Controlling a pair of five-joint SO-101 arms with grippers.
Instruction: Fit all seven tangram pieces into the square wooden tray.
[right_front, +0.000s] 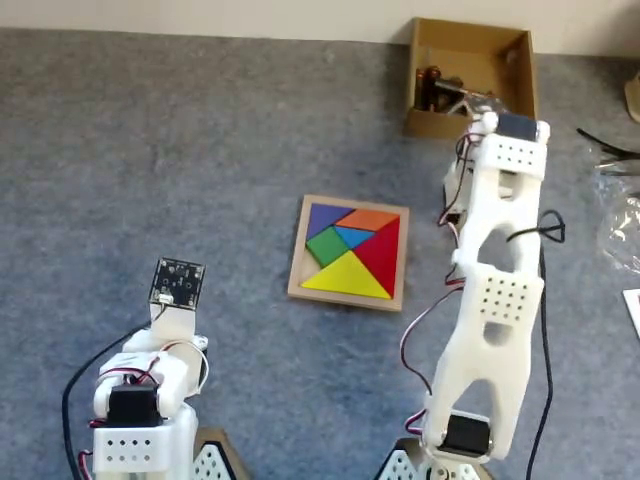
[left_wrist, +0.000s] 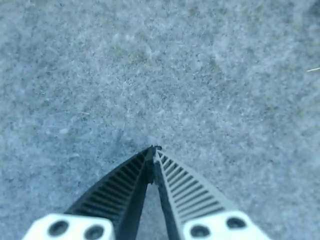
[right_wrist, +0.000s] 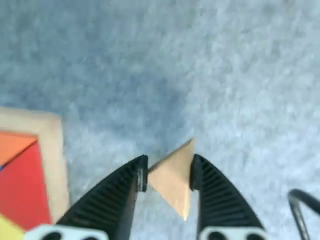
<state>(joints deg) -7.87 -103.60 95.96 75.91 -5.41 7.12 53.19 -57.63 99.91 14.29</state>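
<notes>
The square wooden tray (right_front: 294, 270) lies mid-table, packed with several coloured pieces: purple (right_front: 325, 217), orange (right_front: 370, 218), green (right_front: 325, 246), blue (right_front: 352, 237), red (right_front: 382, 252) and yellow (right_front: 350, 275). The right arm (right_front: 495, 290) stretches along the tray's right side. My right gripper (right_wrist: 169, 160) is closing on a pale wood-coloured triangle (right_wrist: 172, 182), just above the grey felt beside the tray's corner (right_wrist: 52, 160). The left arm (right_front: 150, 390) stays at the near left, well away from the tray. My left gripper (left_wrist: 154, 148) is shut with nothing in it, over bare felt.
A cardboard box (right_front: 520, 80) holding small items stands at the back right, just beyond the right arm's wrist. Cables (right_front: 610, 150) and a clear plastic bag (right_front: 620, 230) lie at the right edge. Open grey felt spreads left of the tray.
</notes>
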